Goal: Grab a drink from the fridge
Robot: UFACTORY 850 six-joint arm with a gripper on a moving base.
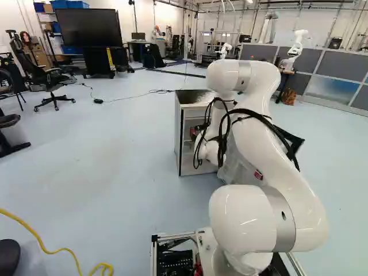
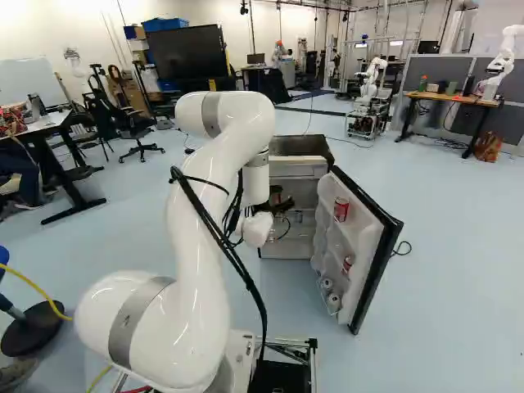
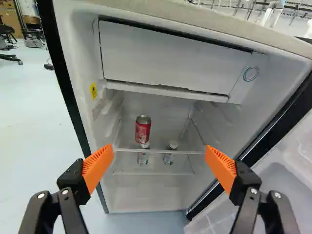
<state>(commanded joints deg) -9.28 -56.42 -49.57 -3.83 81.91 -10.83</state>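
Red can (image 3: 143, 129) stands upright near the front edge of the upper shelf (image 3: 187, 152), ahead of the wide-open hand (image 3: 159, 148), slightly off its midline toward the finger (image 3: 97, 166) farther from the door (image 2: 357, 254)

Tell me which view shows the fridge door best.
The right base view: there the open door shows from top to bottom, with red cans on its inner side. In the left base view, the arm hides most of it. The wrist view shows only part, beside the end effector.
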